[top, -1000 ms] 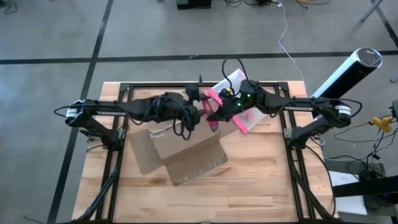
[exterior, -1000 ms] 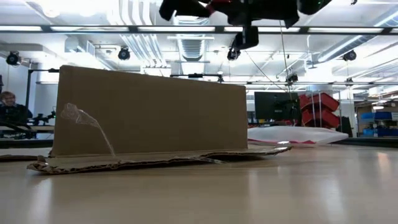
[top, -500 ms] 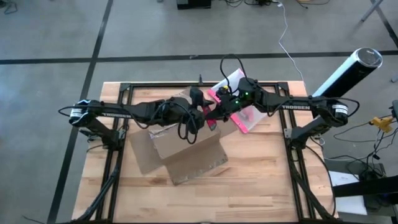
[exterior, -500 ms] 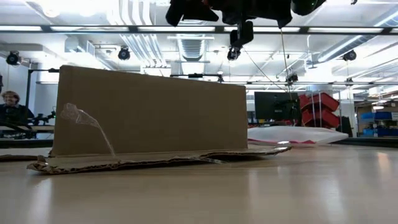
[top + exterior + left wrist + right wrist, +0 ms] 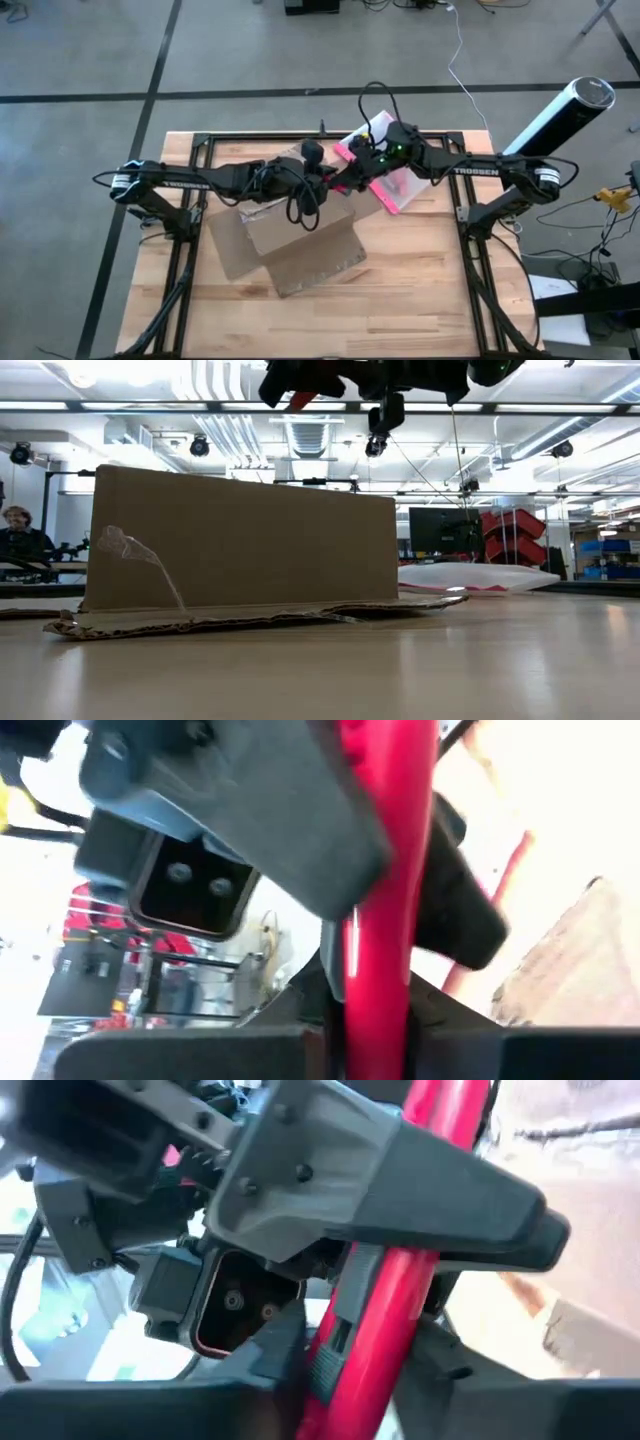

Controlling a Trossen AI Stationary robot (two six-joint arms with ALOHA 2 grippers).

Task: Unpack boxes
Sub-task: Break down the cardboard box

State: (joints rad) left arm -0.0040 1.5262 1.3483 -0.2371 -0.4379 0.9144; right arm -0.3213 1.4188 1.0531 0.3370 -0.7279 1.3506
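Box: brown corrugated cardboard box (image 5: pixel 300 245), flattened flaps, long axis diagonal, frame centre (wooden surface (image 5: pixel 420 300)).
Left gripper (image 5: pixel 335 180): fingers pinching red tool (image 5: pixel 385 870).
Right gripper (image 5: pixel 350 182): fingers pinching it too.

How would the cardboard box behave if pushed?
The cardboard box likely slides rather than tips: a flap lies flat on the table. Probably light, being thin corrugated board. Left hand and right hand hold a red strip above it.

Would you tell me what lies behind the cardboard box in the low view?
Behind the cardboard box, a pale pouch with a pink edge shows on the table. Whatever the box wall covers is hidden.
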